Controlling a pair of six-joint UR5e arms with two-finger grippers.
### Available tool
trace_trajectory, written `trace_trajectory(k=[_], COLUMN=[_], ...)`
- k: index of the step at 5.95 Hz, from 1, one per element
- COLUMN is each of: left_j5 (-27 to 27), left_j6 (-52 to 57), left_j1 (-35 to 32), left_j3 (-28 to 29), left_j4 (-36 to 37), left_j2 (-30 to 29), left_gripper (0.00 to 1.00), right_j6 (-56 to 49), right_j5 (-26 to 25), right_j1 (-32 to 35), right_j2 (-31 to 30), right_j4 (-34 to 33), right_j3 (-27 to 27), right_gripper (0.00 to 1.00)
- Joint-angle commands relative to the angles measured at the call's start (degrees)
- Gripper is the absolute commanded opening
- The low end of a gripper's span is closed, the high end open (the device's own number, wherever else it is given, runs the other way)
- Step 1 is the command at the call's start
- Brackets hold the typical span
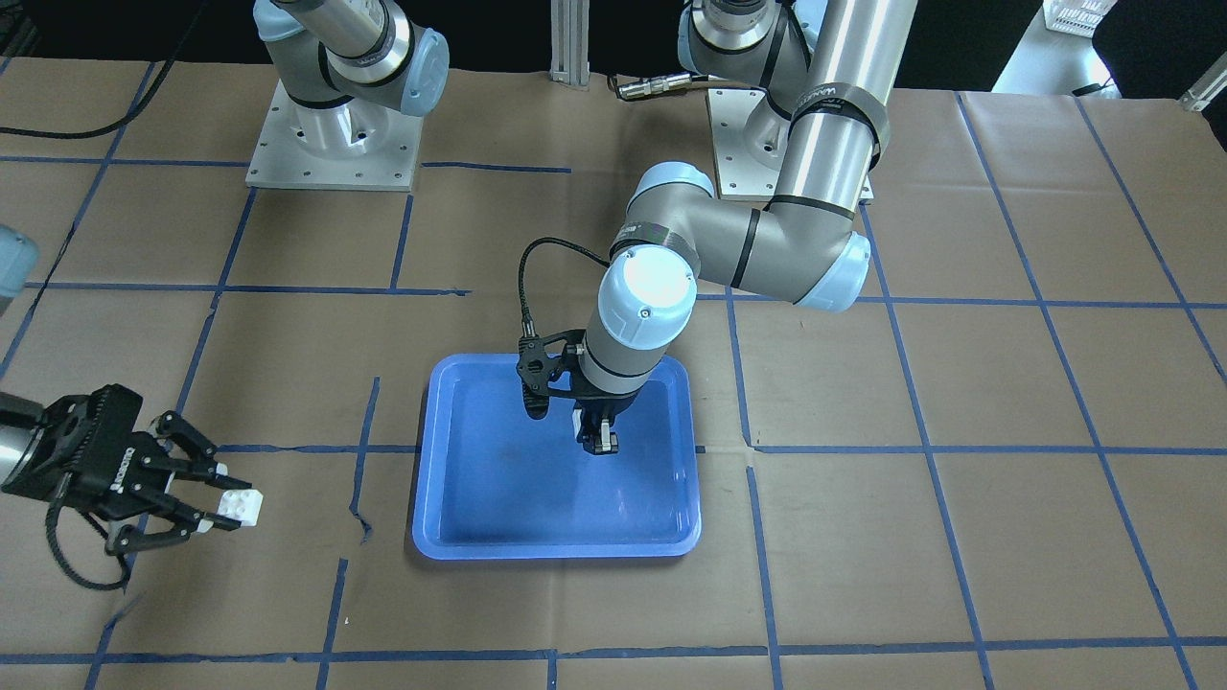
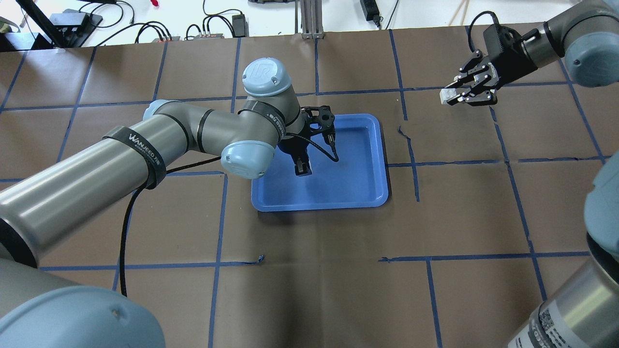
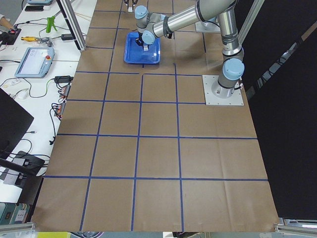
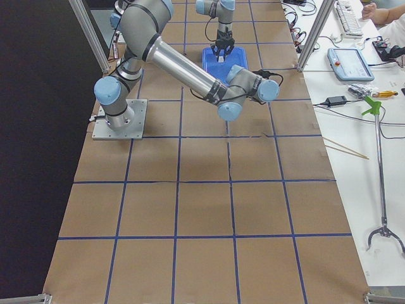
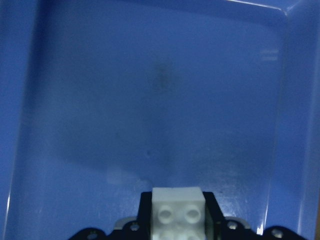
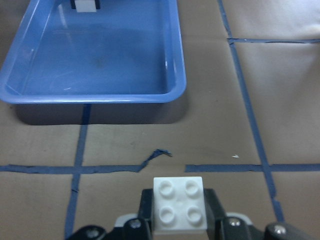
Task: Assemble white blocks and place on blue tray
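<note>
The left arm (image 2: pixel 145 145) comes in low across the table (image 2: pixel 309 270), which is covered in brown paper with blue tape squares, and it bends down over the tray (image 2: pixel 358 183). The tray is a big glossy blue rectangle with rounded corners and a raised rim. The left gripper (image 2: pixel 302 168) points straight down inside the tray, near its middle, and is clamped on the left block (image 5: pixel 178 210). That block is a small, plain white square brick, tiny against the tray. In the wrist view two round studs show on the face turned to the camera, and the rest is cut off by the picture's edge. Dark fingers hug it on both sides. It hangs just above the tray floor.

Further right, past the tray's rim and well apart from it, the right gripper (image 2: pixel 449 95) hangs over bare paper, slanting down with its fingertips toward the tray. It is pinched on the right block (image 6: pixel 179 204), the same kind of white square brick. This one has its studs up, all four in a neat two-by-two. It is held clear of the table, above a torn bit of tape (image 6: pixel 157 154). The two blocks are separate, one in each gripper.
</note>
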Motion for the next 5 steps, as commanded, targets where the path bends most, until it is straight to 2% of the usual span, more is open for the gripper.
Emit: trace_trajectory(k=[1, 2, 4, 5], left_j5=[0.03, -0.06, -0.58, -1.02], left_j6=[0.01, 0.0, -0.43, -0.44], left_j1=[-0.01, -0.01, -0.1, -0.1], left_j3=[-0.85, -0.51, -0.59, -0.59], left_j4=[1.31, 1.66, 3.86, 3.86], left_j2=[-0.45, -2.1, -3.35, -3.26], left_gripper=[0.21, 0.24, 0.33, 0.65], right_j6=[0.24, 0.24, 0.07, 0.07], right_j5=[0.41, -0.11, 0.94, 0.94], right_j1=[0.01, 0.1, 0.1, 0.1], right_j2=[-7.95, -11.37, -12.29, -12.29], right_j4=[-3.78, -3.7, -3.88, -3.96], right_j3=[11.08, 13.29, 17.0, 17.18], right_gripper=[0.39, 0.39, 0.39, 0.39])
